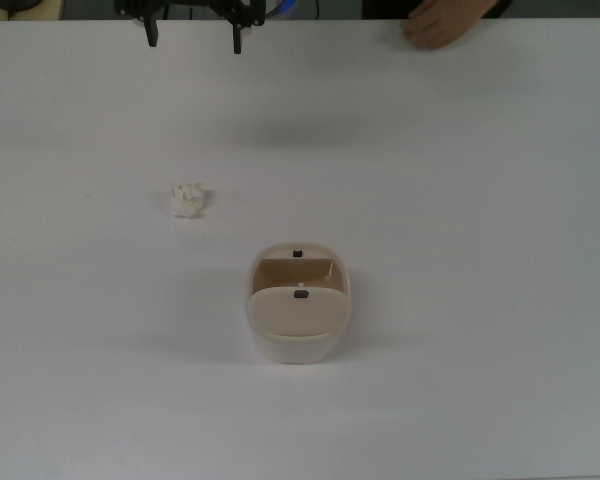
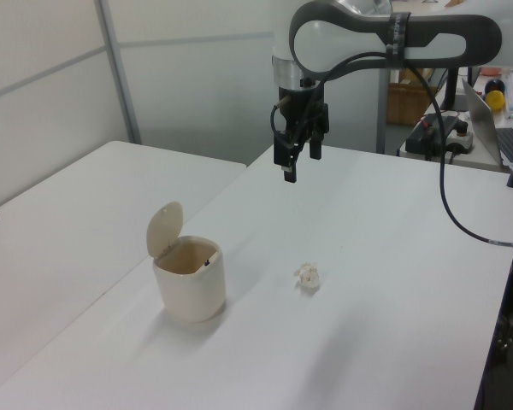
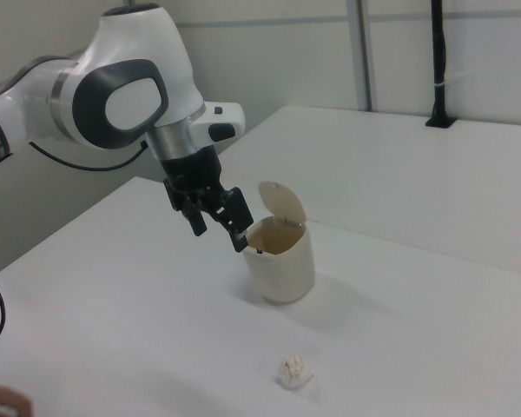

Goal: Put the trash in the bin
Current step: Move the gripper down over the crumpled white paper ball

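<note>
Top view, pincer (image 1: 194,36): at the top edge of the frame, its two dark fingers spread wide apart with nothing between them, hanging over the white worktop (image 1: 460,200).
Top view, trash (image 1: 188,199): a crumpled off-white paper ball lying on the worktop, apart from the bin and up toward the top view's left of it, well below the pincer in the frame.
Top view, bin (image 1: 298,345): a cream oval bin near the middle of the worktop, its flap lid (image 1: 296,311) swung up so the tan inside shows; a small dark mark sits on the far rim and another on the lid.
Top view, hand (image 1: 442,22): a person's hand rests on the worktop's far edge, toward the top view's right.

Left view, pincer (image 2: 297,159): held in the air above the worktop (image 2: 393,222), pointing down, fingers parted and empty, carried by the white arm (image 2: 385,34) that arches in from above.
Left view, trash (image 2: 308,276): on the worktop, below the pincer in the frame and to the left view's right of the bin, clear of both.
Left view, bin (image 2: 190,282): standing upright, lid (image 2: 165,227) raised on its left side, mouth open.
Left view, background: a laptop (image 2: 487,115) and other gear beyond the worktop, at the left view's right.

Right view, pincer (image 3: 219,228): tilted, fingers released and holding nothing; it overlaps the bin's rim in the frame, though I cannot tell from here whether it is near it.
Right view, bin (image 3: 281,261): upright with the lid (image 3: 282,202) tipped back.
Right view, trash (image 3: 294,371): alone on the worktop (image 3: 434,287), in front of the bin, toward the bottom of the frame.
</note>
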